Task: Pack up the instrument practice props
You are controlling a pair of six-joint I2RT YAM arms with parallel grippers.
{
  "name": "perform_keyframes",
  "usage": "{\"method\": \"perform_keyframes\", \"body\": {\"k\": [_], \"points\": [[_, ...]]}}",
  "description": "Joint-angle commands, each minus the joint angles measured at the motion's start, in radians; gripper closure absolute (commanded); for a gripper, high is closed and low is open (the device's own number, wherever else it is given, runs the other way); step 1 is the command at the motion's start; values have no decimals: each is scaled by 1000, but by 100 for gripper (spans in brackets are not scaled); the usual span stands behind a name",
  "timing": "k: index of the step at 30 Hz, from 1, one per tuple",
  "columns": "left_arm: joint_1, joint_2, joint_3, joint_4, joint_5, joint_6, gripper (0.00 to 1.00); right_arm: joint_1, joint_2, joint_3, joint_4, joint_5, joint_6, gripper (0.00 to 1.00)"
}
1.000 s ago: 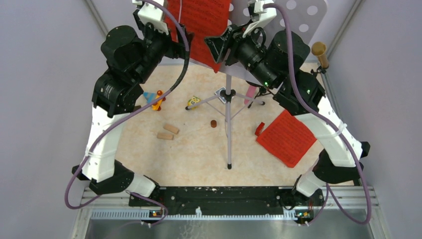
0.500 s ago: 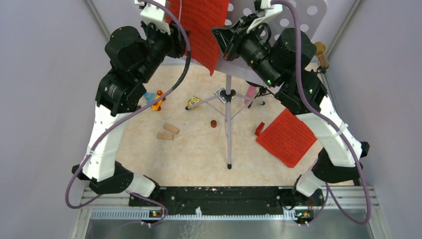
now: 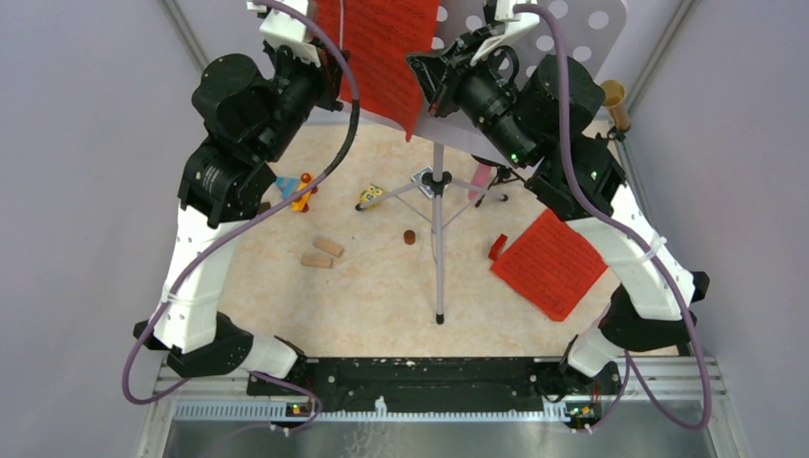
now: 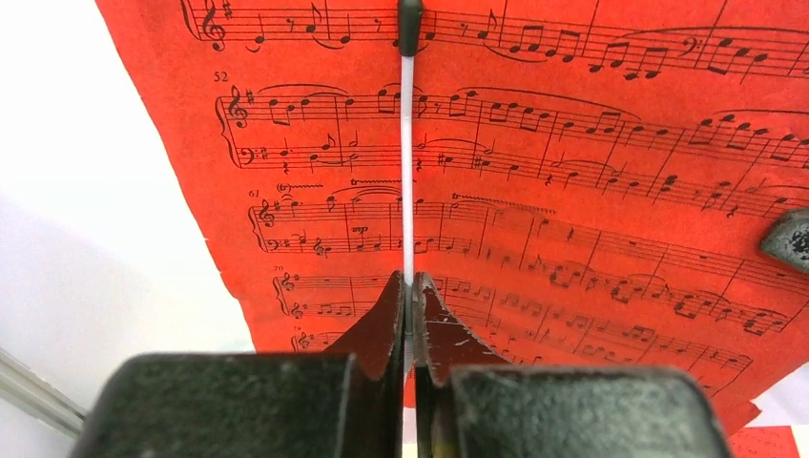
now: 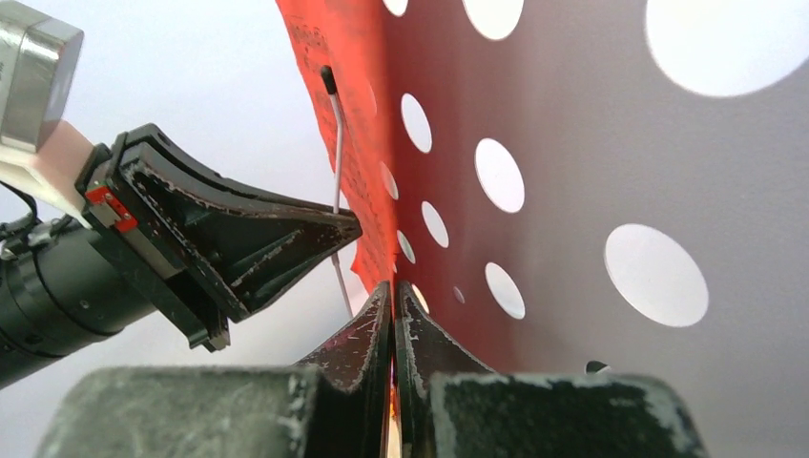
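The grey hole-punched sheet-music tray [image 3: 582, 29] stands on its silver tripod pole [image 3: 438, 239] at the back. A red sheet-music page [image 3: 382, 48] hangs on it, and a thin wire page holder [image 4: 406, 172] lies across that page [image 4: 572, 191]. My left gripper [image 4: 408, 286] is shut on that wire. My right gripper [image 5: 392, 291] is shut on the right edge of the red page [image 5: 353, 57], against the tray [image 5: 572, 191]. Another red page [image 3: 551, 262] lies on the table at right. The pink microphone [image 3: 481, 179] and gold microphone [image 3: 612, 100] stand behind the right arm.
Small colourful toys [image 3: 303, 191] [image 3: 370, 196], two wooden blocks [image 3: 322, 253] and a small brown cylinder [image 3: 409, 237] lie on the tabletop left of the pole. A red scrap [image 3: 497, 248] lies by the loose page. Grey walls close in both sides.
Both grippers have closed, the left on the wire holder and the right on the page's edge. The right wrist rose slightly toward the tray.
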Motion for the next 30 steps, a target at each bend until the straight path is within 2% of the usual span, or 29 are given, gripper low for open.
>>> {"method": "perform_keyframes", "body": {"k": [1,20,26,30], "points": [[3,-31,-10,61,7,-4,100,4,-52,-22,29,23,-42,100],[4,-141,-162,172,33,15,100,4,-276,-198,76,74,-94,100],[3,-144,-167,169,25,21,100,3,-412,-306,78,68,-61,100],[3,-143,-174,163,21,22,94,3,-532,-419,64,75,2,100]]}}
